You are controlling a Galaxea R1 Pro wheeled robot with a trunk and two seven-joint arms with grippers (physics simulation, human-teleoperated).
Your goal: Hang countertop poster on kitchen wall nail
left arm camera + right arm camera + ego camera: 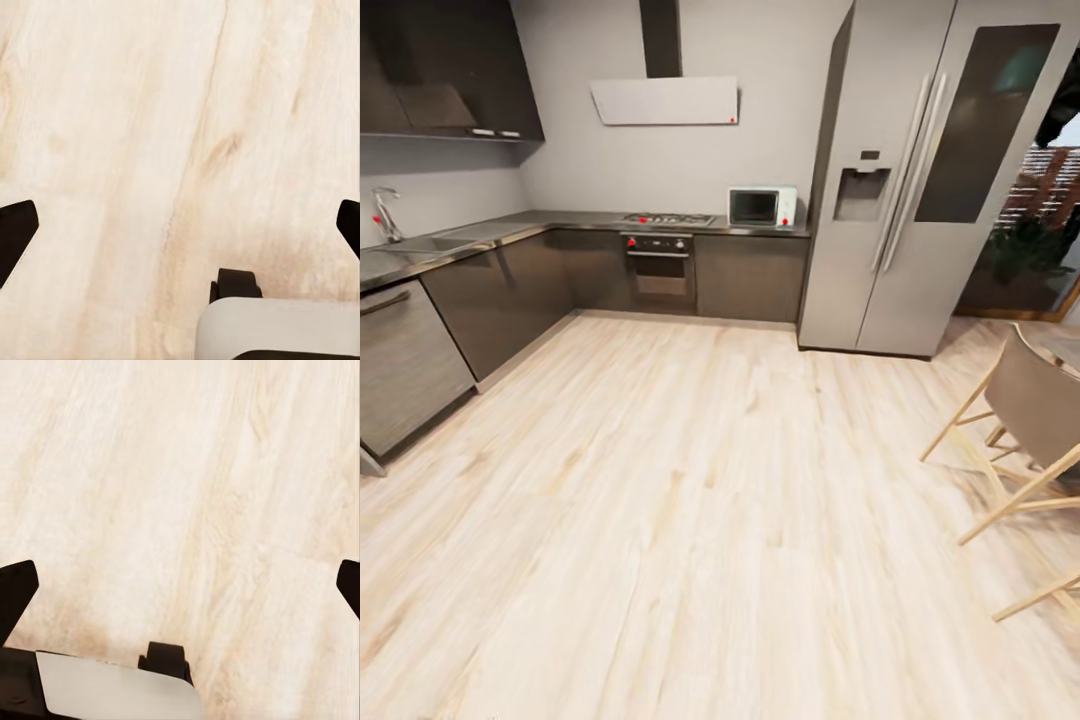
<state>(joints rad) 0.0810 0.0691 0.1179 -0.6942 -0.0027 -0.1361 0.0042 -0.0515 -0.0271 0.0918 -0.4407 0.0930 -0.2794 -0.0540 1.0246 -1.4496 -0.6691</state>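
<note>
From the head camera I look across pale wood floor (pixel 690 520) to the kitchen desk (pixel 490 232), my landmark. It is an L of grey steel: one leg runs along the far wall, the other comes toward me on the left side of the picture. A tap (pixel 384 212) stands over the sink in that near leg. On the far leg sit a hob (pixel 666 218) and, right of it, a small white microwave (pixel 762 206); an oven (pixel 660 268) is below the hob. The tall fridge (pixel 920 180) stands just past the desk's right end, a wooden chair (pixel 1025 420) well apart from it. I cannot find the poster on the desk from here.

Left claw (pixel 180 229): fingertips wide apart, empty, over floor planks. Right claw (pixel 180 589): the same, wide and empty.
</note>
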